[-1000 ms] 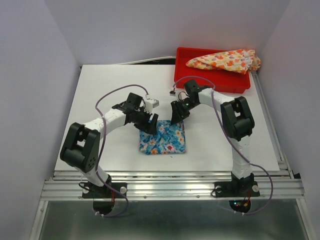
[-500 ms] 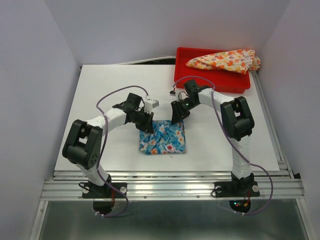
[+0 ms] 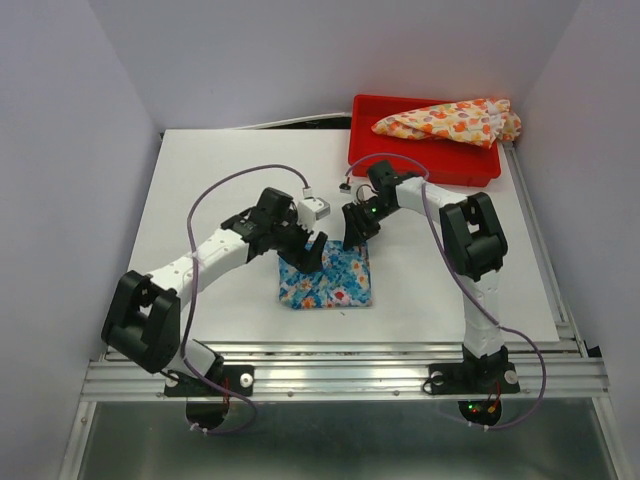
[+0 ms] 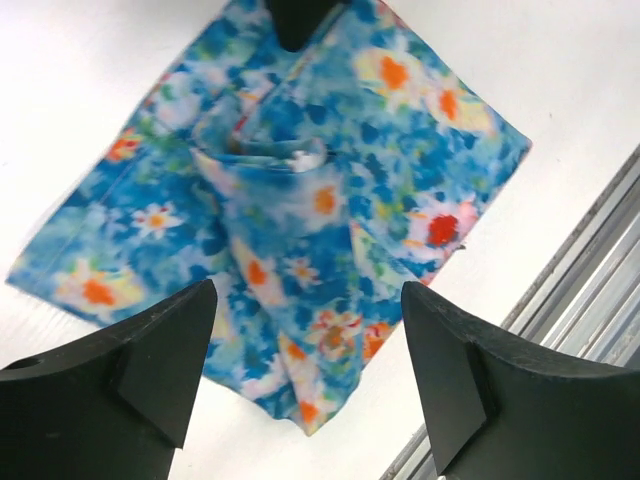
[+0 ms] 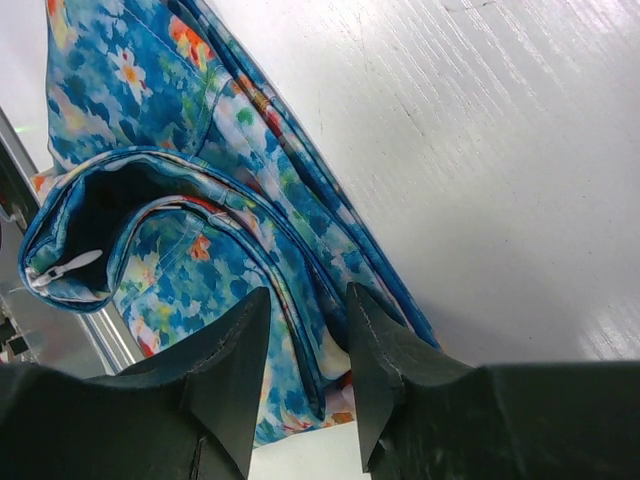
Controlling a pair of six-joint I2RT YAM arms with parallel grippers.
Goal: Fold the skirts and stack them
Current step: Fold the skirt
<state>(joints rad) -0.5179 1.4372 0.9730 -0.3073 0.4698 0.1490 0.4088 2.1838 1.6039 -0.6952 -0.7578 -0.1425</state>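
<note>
The blue floral skirt (image 3: 328,280) lies folded into a rough square on the white table (image 3: 220,180), near the front. My left gripper (image 3: 308,250) hovers over its far left corner, open, and the cloth (image 4: 300,200) shows below and between its empty fingers (image 4: 160,360). At the far right corner, my right gripper (image 3: 352,238) has its jaws part open around a thick folded edge of the blue skirt (image 5: 150,220), as the right wrist view shows (image 5: 308,330). The cream-yellow skirt (image 3: 450,120) with orange flowers lies bunched in the red tray (image 3: 420,172).
The red tray stands at the back right corner. An aluminium rail (image 3: 340,375) runs along the table's front edge, close to the blue skirt. Grey walls stand on the left, right and back. Purple cables loop over both arms.
My left gripper has risen a little, and its jaws now stand apart. The right gripper and the blue skirt have stayed put.
</note>
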